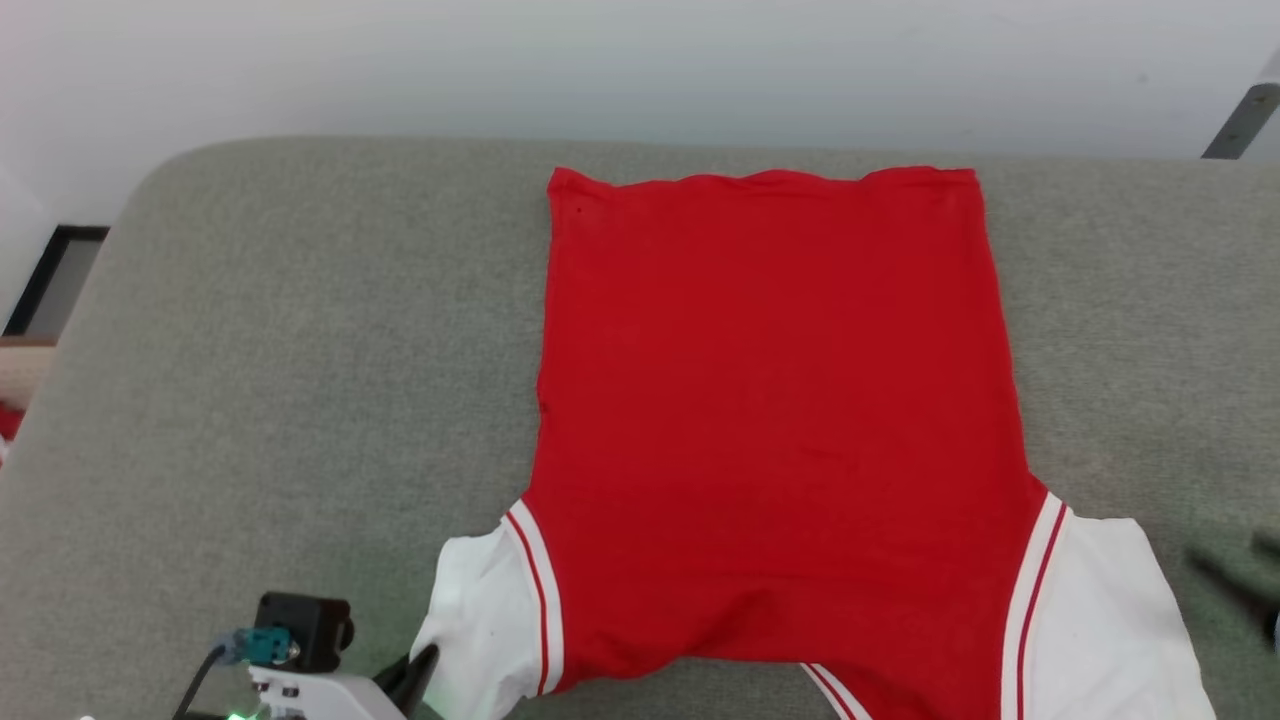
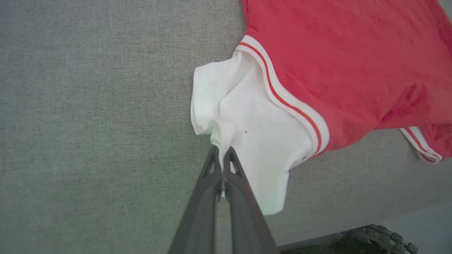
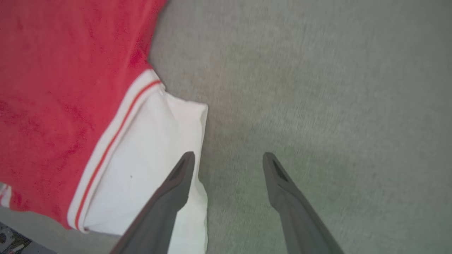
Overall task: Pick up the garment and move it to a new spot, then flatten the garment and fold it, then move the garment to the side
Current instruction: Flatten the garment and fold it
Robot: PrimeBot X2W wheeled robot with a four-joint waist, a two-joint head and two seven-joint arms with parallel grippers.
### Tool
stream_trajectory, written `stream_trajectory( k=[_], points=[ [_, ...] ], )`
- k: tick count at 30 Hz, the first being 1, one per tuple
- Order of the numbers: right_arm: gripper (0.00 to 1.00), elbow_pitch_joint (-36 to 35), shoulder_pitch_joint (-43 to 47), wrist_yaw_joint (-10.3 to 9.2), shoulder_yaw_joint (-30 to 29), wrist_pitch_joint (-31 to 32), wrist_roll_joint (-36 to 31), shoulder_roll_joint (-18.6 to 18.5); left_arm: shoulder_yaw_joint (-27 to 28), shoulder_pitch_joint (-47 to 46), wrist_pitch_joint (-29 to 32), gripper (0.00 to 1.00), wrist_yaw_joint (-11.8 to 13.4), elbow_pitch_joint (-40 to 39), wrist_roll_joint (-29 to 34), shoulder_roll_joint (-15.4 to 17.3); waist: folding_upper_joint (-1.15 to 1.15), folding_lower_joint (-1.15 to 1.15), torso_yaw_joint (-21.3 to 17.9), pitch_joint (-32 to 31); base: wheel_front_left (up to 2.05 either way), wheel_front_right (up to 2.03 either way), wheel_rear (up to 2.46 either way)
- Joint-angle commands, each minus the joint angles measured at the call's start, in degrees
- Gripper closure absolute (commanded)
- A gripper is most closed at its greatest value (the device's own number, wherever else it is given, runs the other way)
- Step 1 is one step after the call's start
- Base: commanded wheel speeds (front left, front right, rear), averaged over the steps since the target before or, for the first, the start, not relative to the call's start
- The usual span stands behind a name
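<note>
Most of the grey tabletop (image 1: 300, 350) is bare, and the garment (image 1: 770, 400) lies on it spread open in a single layer, hem at the far end and neckline toward us. We judge the first step done and the flattening nearly so: the red body is smooth with only faint ripples near the neckline. No fold has been made yet, and the move to the side is also still to come.

At the garment's near left corner, the white left sleeve (image 2: 254, 134) is bunched and partly lifted. At the near right corner, the white right sleeve (image 3: 148, 169) lies flatter.

Our left hand (image 2: 222, 155) is pressed together, pinching the outer edge of the left sleeve. Our right hand (image 3: 229, 158) is spread wide and holds nothing. It hangs over the cloth-covered surface just beside the right sleeve's outer edge, with one finger overlapping the white fabric in the wrist view.

Well to the left of the garment, past the tabletop's edge, we see a beige sliver (image 1: 20, 370) with a scrap of red (image 1: 8, 420) below it. Too little shows for us to tell whether it is a container.
</note>
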Motion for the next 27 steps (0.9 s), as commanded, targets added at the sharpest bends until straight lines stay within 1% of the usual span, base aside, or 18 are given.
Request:
stream_trajectory(
  k=[1,4,6,10,14,16,21,27],
  points=[
    [0.00,-0.61,-1.12,-0.05,-0.76,-0.24,-0.44,0.02,0.04,-0.63,-0.27,1.00,-0.36,-0.10,0.23,-0.26,0.00,0.00,0.47,0.49,0.00,0.00,0.00],
    [0.00,-3.48,-4.94,-0.05,-3.40,-2.14,-3.33,0.25,-0.14,-1.58,-0.94,1.00,-0.97,-0.06,0.88,-1.06,0.00,0.00,1.63,1.90,0.00,0.00,0.00],
    [0.00,-4.29,-8.18,-0.05,-3.94,-3.57,-5.57,0.54,-0.30,-2.75,-1.46,1.00,-1.61,-0.01,1.49,-1.91,0.00,0.00,2.72,3.09,0.00,0.00,0.00],
    [0.00,-2.41,-16.38,-0.05,-3.81,-6.38,-9.55,1.88,-1.08,-5.57,-2.00,1.00,-3.30,0.67,2.72,-3.70,0.00,0.00,5.32,6.04,0.00,0.00,0.00],
    [0.00,3.67,-25.06,-0.05,-3.04,-8.00,-12.83,3.16,-1.95,-8.77,-2.31,1.00,-5.50,2.12,3.83,-5.88,0.00,0.00,8.43,9.16,0.00,0.00,0.00],
    [0.00,7.69,-28.87,-0.05,-2.68,-7.85,-13.72,3.52,-2.57,-10.34,-2.42,1.00,-6.61,2.95,4.38,-7.00,0.00,0.00,10.22,10.69,0.00,0.00,0.00],
    [0.00,17.76,-38.11,-0.05,-2.05,-5.92,-15.89,3.91,-4.19,-14.33,-2.33,1.00,-9.60,5.24,5.59,-10.03,0.00,0.00,14.87,14.43,0.00,0.00,0.00],
    [0.00,28.50,-47.05,-0.05,-1.22,-2.67,-17.16,4.77,-5.77,-17.59,-3.07,1.00,-12.56,8.28,6.21,-13.77,0.00,0.00,19.25,18.64,0.00,0.00,0.00]
  ],
)
